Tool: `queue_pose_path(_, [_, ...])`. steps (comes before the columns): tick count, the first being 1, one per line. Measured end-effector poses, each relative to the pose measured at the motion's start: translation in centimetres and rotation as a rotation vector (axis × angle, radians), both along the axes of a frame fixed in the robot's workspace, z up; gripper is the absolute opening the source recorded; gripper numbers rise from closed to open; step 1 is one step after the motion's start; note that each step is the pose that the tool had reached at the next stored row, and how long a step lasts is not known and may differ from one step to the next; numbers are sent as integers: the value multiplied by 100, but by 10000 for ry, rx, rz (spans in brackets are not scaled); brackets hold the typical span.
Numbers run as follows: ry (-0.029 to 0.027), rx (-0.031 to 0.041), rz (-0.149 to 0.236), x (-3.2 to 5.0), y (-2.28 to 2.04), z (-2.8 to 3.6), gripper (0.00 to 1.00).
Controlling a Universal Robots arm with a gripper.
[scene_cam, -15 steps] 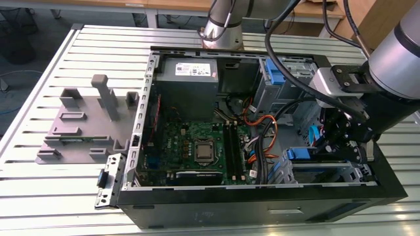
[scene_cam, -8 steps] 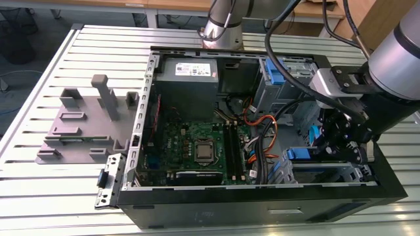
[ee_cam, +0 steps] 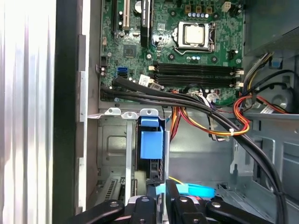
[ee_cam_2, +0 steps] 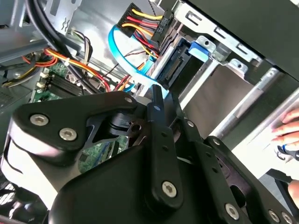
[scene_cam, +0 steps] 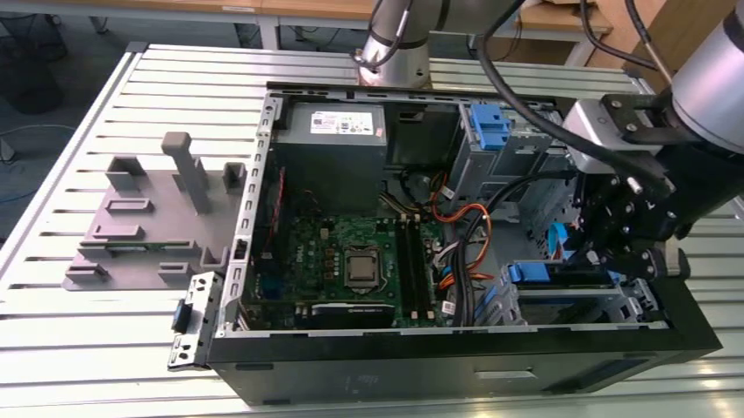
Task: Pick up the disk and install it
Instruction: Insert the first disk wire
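Pincer [ee_cam: 161, 186] fingers narrow, at light-blue cable beside disk [ee_cam: 150, 154]; disk partly seated in drive bay [ee_cam: 114, 149], install nearly done.

Looks like a robotics lab or test workshop to me. An open desktop PC case [scene_cam: 465, 348] lies on a slatted aluminium bench [scene_cam: 104, 340], with a grey 3D-printed-looking fixture [scene_cam: 152, 218] to the exterior view's left. Wooden desks [scene_cam: 291, 9] stand at the far side, cables trailing on the floor there.
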State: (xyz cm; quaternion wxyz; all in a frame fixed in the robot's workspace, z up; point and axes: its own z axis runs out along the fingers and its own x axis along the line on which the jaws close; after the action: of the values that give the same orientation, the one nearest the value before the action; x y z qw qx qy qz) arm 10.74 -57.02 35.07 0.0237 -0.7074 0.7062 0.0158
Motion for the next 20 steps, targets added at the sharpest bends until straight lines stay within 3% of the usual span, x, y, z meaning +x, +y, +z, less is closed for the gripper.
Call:
queue_pose_path(3, [2,0,0,0,0,64,23])
queue_pose_path(20, [3,-9,0,1,2,104,23])
